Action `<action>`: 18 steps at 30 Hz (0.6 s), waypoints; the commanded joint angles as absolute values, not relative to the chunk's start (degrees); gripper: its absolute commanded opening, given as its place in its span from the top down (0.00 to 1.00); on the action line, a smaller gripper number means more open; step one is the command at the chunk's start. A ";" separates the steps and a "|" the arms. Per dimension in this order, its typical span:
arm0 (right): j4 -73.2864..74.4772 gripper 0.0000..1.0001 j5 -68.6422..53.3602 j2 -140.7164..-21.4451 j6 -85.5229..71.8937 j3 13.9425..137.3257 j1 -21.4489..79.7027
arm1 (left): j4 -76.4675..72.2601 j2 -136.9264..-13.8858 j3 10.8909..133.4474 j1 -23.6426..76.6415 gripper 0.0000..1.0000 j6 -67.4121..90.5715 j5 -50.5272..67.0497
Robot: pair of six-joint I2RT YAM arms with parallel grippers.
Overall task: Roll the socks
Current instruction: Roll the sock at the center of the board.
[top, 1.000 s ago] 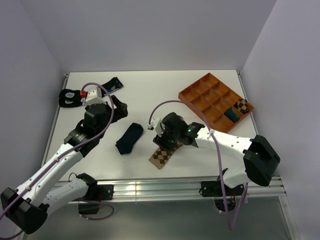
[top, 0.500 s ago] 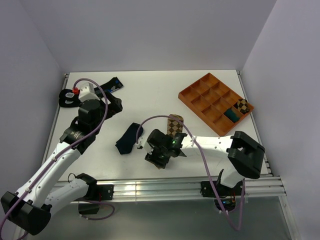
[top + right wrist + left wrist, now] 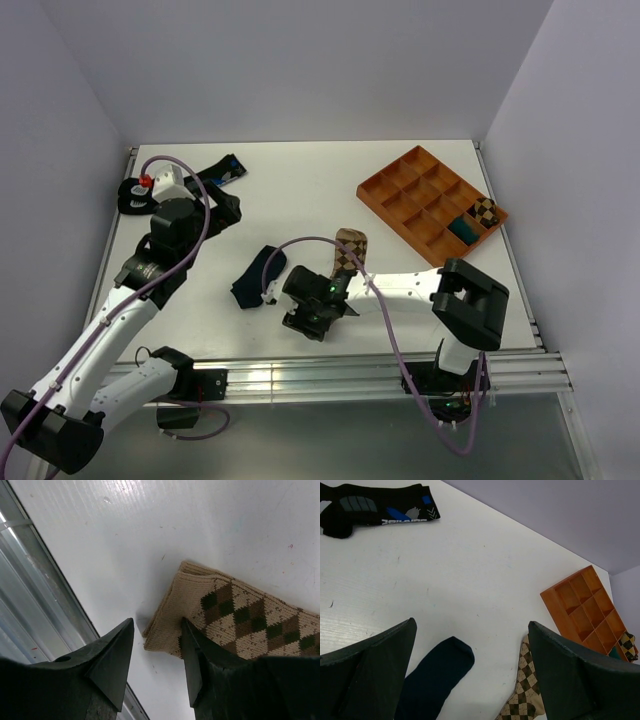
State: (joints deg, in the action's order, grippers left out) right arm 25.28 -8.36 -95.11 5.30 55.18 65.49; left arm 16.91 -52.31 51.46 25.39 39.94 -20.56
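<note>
Socks lie on my white table [image 3: 300,190], both left of the orange divided tray [image 3: 425,195]. The tan argyle sock [image 3: 348,250] is nearer the tray and the navy sock [image 3: 255,277] farther left. The tray's right corner compartment holds an argyle roll [image 3: 485,210], with a dark teal bundle [image 3: 462,229] in the next one. My right hand [image 3: 157,622] straddles the tan sock's cuff corner, unclamped. My left hand [image 3: 471,625] is spread wide, gripping nothing.
</note>
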 commanded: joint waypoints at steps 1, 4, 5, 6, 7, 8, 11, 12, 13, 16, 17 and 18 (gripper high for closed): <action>23.82 0.49 -6.68 -96.41 4.48 57.74 65.83 | 15.65 -50.80 52.56 24.96 0.00 39.46 -19.34; 23.73 0.48 -5.19 -97.91 4.22 58.01 65.83 | 15.03 -50.80 52.12 24.70 0.00 39.55 -18.81; 23.73 0.48 -4.92 -98.52 4.31 58.53 65.83 | 14.86 -50.89 51.95 24.78 0.01 39.46 -18.63; 23.47 0.48 -3.36 -98.87 4.22 58.71 65.83 | 14.77 -50.89 51.86 24.70 0.01 39.55 -18.55; 23.38 0.48 -2.64 -99.31 4.13 58.80 65.83 | 14.42 -50.89 51.68 24.70 0.01 39.64 -18.37; 23.64 0.48 -2.03 -99.75 4.04 59.32 65.83 | 14.41 -50.89 51.68 24.70 0.00 39.55 -18.28; 24.17 0.55 -1.14 -100.98 4.13 60.03 65.83 | 14.41 -50.98 51.77 24.70 0.01 39.29 -18.28; 23.82 0.61 -1.14 -101.16 4.30 60.20 65.83 | 14.41 -50.98 51.77 24.70 0.00 39.37 -18.28; 23.82 0.63 -1.06 -101.34 4.48 60.29 65.92 | 14.33 -50.98 51.59 24.70 0.00 39.29 -18.11; 23.56 0.71 -1.93 -101.34 6.06 60.55 65.74 | 14.41 -50.80 51.24 24.61 0.00 39.29 -18.10; 23.21 0.75 -2.02 -101.08 6.41 60.64 65.74 | 14.76 -50.63 51.24 24.70 0.01 39.37 -18.45; 22.25 0.79 -2.54 -100.73 8.07 60.82 65.57 | 14.94 -50.63 51.15 24.70 0.01 39.46 -18.63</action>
State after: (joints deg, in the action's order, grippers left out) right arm 24.69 -2.37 -99.81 5.61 59.48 65.47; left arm 16.82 -51.94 51.44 24.93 39.90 -19.05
